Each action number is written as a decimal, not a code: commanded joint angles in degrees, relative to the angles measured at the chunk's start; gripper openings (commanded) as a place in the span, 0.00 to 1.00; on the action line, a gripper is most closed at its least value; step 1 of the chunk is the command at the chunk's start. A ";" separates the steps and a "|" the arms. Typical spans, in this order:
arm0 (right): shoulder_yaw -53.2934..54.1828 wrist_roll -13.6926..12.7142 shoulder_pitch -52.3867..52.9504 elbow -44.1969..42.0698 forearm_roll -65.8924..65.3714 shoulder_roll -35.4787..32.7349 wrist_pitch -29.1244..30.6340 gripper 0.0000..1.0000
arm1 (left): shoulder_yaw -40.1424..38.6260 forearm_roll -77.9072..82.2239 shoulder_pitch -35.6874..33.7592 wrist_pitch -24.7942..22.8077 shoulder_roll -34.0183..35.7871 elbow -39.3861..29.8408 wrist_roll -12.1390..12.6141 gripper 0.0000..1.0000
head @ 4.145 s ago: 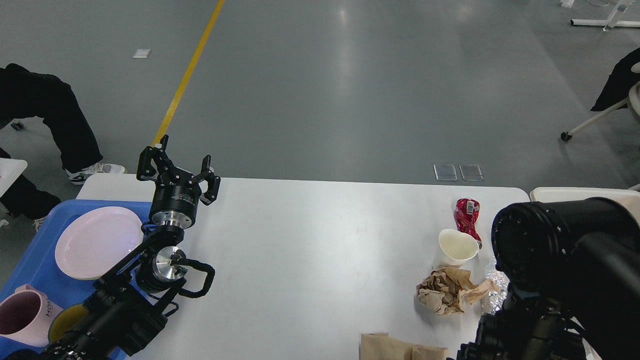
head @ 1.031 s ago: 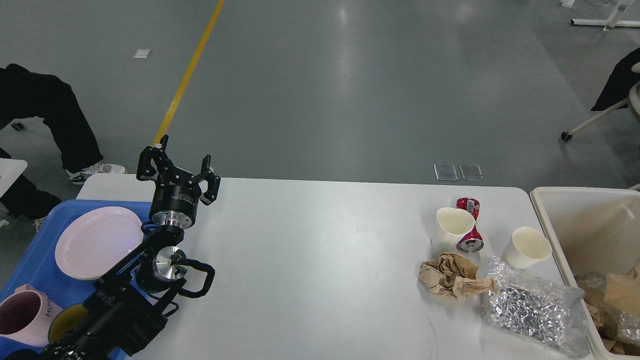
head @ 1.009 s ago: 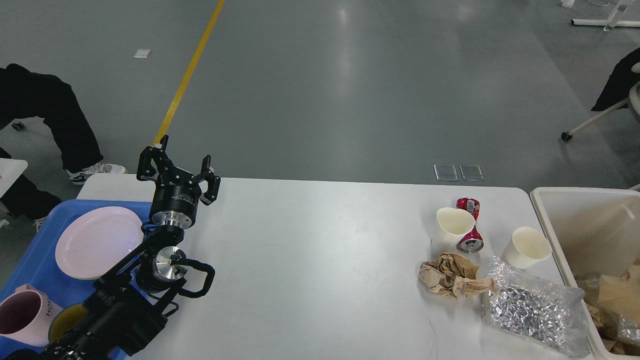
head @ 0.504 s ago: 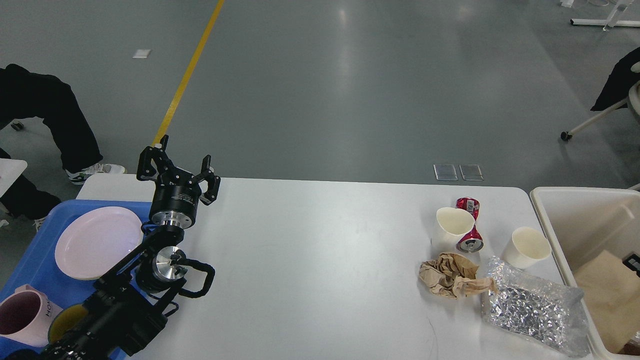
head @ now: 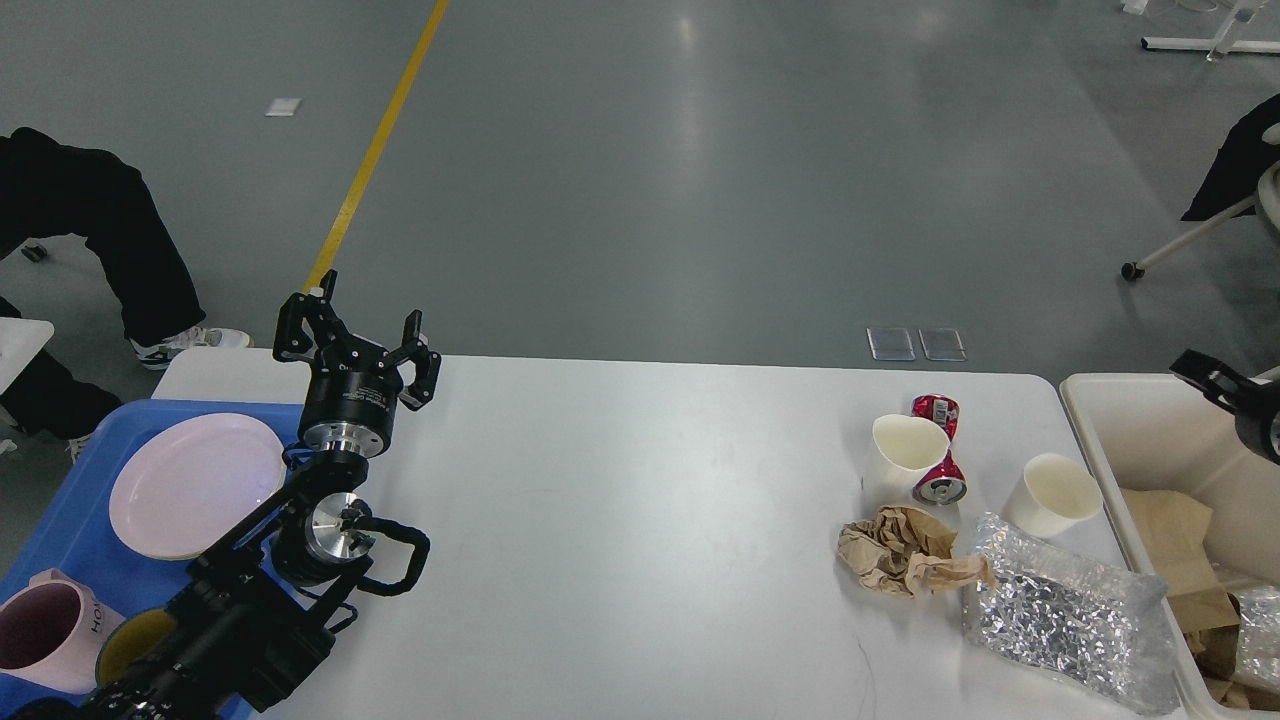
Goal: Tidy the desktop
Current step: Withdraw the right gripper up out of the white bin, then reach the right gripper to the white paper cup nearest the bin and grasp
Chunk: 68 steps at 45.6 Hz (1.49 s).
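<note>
Left hand (head: 357, 342) idle, right hand (head: 1235, 395) released over bin (head: 1085, 420); reaching back could topple the cups (head: 1050, 495).

At my nine o'clock a blue tray (head: 60, 545) is holding a pink plate (head: 195, 485), a pink mug (head: 45, 640) and a yellow cup (head: 135, 640). Toward three o'clock two white paper cups (head: 905, 455) (head: 1050, 495) are standing beside a crushed red can (head: 938, 450), crumpled brown paper (head: 900, 560) and a silvery bag (head: 1065, 620). Brown paper (head: 1175, 535) is lying in the cream bin (head: 1150, 430) at far right.
</note>
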 commanded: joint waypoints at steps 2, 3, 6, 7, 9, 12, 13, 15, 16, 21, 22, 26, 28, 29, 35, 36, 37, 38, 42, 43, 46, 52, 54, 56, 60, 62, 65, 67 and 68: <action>0.01 0.01 18.20 22.32 -14.44 -3.87 0.17 1.00 | 0.00 0.00 0.00 0.00 0.00 0.00 0.00 0.96; 0.10 0.01 20.13 24.52 -16.81 -4.04 0.17 1.00 | 0.00 0.00 0.00 0.00 0.00 0.00 0.00 0.96; 0.19 0.01 25.06 29.72 -21.92 -4.04 0.26 1.00 | 0.00 0.00 0.00 0.00 0.00 0.00 0.00 0.96; 0.19 0.01 26.55 31.39 -22.98 -4.04 0.26 1.00 | 0.00 0.00 0.00 0.00 0.00 0.00 0.00 0.96; 0.10 0.01 29.63 34.99 -23.60 -4.04 0.43 1.00 | 0.00 0.00 0.00 0.00 0.00 0.00 0.00 0.96; 0.01 0.01 34.02 39.56 -23.95 -4.13 1.13 1.00 | 0.00 0.00 0.00 0.00 0.00 0.00 0.00 0.96; 0.01 -0.08 35.34 40.79 -24.04 -4.04 1.48 1.00 | 0.00 0.00 0.00 0.00 0.00 0.00 0.00 0.96; 0.10 -0.08 37.72 42.91 -24.04 -3.87 2.28 1.00 | 0.00 0.00 0.00 0.00 0.00 0.00 0.00 0.96; 0.19 -0.08 38.77 44.05 -24.04 -3.78 2.63 1.00 | 0.00 0.00 0.00 0.00 0.00 0.00 0.00 0.96; 0.10 -0.25 42.47 52.22 -23.78 -3.60 4.74 1.00 | 0.00 0.00 0.00 0.00 0.00 0.00 0.00 0.96; 0.19 -0.25 43.08 53.62 -23.61 -3.60 4.83 1.00 | 0.00 0.00 0.00 0.00 0.00 0.00 0.00 0.96; 0.10 -0.08 44.84 59.69 -23.34 -3.87 4.92 1.00 | 0.00 0.00 0.00 0.00 0.00 0.00 0.00 0.96; -0.08 -0.08 45.90 62.50 -23.08 -4.04 5.09 1.00 | 0.00 0.00 0.00 0.00 0.00 0.00 0.00 0.96; -0.34 -0.17 46.34 63.56 -23.08 -4.13 5.35 1.00 | 0.00 0.00 0.00 0.00 0.00 0.00 0.00 0.96; -0.69 -0.08 46.78 64.80 -23.51 -4.04 5.44 1.00 | 0.00 0.00 0.00 0.00 0.00 0.00 0.00 0.96; -0.78 -0.25 46.69 64.71 -23.60 -3.96 5.44 1.00 | 0.00 0.00 0.00 0.00 0.00 0.00 0.00 0.96; -0.87 -0.51 46.43 64.45 -23.69 -3.78 5.27 1.00 | 0.00 0.00 0.00 0.00 0.00 0.00 0.00 0.96; -1.04 -0.60 46.08 64.19 -23.69 -3.69 4.92 1.00 | 0.00 0.00 0.00 0.00 0.00 0.00 0.00 0.96; -1.66 -0.69 43.89 61.91 -23.87 -2.55 4.30 1.00 | 0.00 0.00 0.00 0.00 0.00 0.00 0.00 0.96; -1.75 -0.69 42.49 60.94 -23.95 -2.29 4.04 1.00 | 0.00 0.00 0.00 0.00 0.00 0.00 0.00 0.96; -1.75 -0.69 37.92 56.64 -24.04 -1.76 2.99 1.00 | 0.00 0.00 0.00 0.00 0.00 0.00 0.00 0.96; -1.57 -0.34 29.04 46.45 -24.04 0.43 -1.93 1.00 | 0.00 0.00 0.00 0.00 0.00 0.00 0.00 0.96; -1.48 -0.17 26.14 43.54 -23.96 1.23 -3.34 1.00 | 0.00 0.00 0.00 0.00 0.00 0.00 0.00 0.96; -1.48 -0.08 24.03 41.34 -23.96 1.58 -3.96 1.00 | 0.00 0.00 0.00 0.00 0.00 0.00 0.00 0.96; -0.78 -0.08 21.03 38.52 -23.34 1.76 -5.10 1.00 | 0.00 0.00 0.00 0.00 0.00 0.00 0.00 0.96; -0.08 0.01 20.94 38.52 -23.25 1.76 -5.19 1.00 | 0.00 0.00 0.00 0.00 -0.08 0.00 0.00 0.96; 0.89 0.01 20.68 38.52 -23.16 1.84 -5.28 1.00 | 0.00 0.00 0.00 0.00 0.00 0.00 0.00 0.96; 1.33 0.01 20.33 38.52 -23.16 1.93 -5.45 1.00 | 0.00 0.00 0.00 0.00 -0.08 0.00 0.00 0.96; 1.42 0.01 20.15 38.43 -23.16 1.93 -5.80 1.00 | 0.00 0.00 0.00 0.00 -0.08 0.00 0.00 0.96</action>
